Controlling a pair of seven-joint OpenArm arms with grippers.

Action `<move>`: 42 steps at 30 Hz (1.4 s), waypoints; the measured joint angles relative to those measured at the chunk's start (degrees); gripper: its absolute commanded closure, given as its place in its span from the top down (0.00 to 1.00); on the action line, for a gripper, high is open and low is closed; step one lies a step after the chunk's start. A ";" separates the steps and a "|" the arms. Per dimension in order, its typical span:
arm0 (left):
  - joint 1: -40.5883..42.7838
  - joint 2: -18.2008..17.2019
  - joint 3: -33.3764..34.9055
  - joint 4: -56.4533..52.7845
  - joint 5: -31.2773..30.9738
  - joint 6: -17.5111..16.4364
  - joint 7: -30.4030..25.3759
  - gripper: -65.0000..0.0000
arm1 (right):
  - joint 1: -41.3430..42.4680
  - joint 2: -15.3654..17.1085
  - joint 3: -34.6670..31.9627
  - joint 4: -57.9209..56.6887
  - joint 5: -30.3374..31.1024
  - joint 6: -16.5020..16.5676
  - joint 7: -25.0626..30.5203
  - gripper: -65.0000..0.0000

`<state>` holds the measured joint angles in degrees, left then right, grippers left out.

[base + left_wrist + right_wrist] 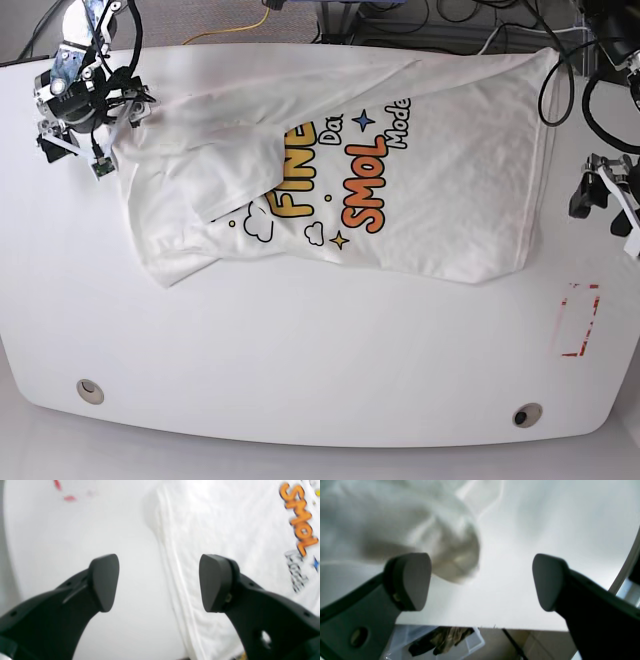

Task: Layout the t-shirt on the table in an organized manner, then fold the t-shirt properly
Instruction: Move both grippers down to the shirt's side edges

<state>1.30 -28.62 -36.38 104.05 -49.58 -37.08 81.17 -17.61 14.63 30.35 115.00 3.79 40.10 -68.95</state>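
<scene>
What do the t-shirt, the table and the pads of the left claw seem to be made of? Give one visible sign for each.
t-shirt: soft white woven or knit cloth, matte; it wrinkles and folds over itself.
table: hard, smooth white board, probably laminate or plastic; slight sheen, rounded edge, no texture.
Left claw pads: dark matte material, likely rubber or plastic; the look leaves this open.

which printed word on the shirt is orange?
"SMOL" on the t-shirt: large orange letters beside the yellow "FINE". The other words near it are small and dark.
</scene>
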 measured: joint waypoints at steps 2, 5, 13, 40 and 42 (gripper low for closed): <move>-1.51 0.48 0.02 -0.02 0.87 0.02 -0.35 0.72 | 1.29 -0.35 0.57 0.00 -0.90 0.00 0.35 0.94; -3.30 2.89 0.35 -0.02 3.32 0.13 -0.37 0.72 | 4.74 -0.76 0.28 -0.04 -0.42 -0.02 3.48 0.94; -8.22 8.22 5.29 -0.31 9.99 0.15 -0.22 0.72 | 17.14 -0.22 -0.11 -5.11 -0.57 0.02 4.48 0.94; -10.99 16.76 11.54 -0.35 22.60 -0.04 -6.21 0.72 | 49.11 5.11 -3.69 -64.87 -0.81 -0.22 25.55 0.94; -10.95 16.79 11.52 -0.37 22.77 -0.04 -6.19 0.72 | 49.24 5.05 -3.74 -66.88 -0.81 -0.20 26.69 0.94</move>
<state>-9.65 -11.84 -24.86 103.68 -26.81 -37.12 74.98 31.64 19.68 26.61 48.12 2.98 39.90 -42.26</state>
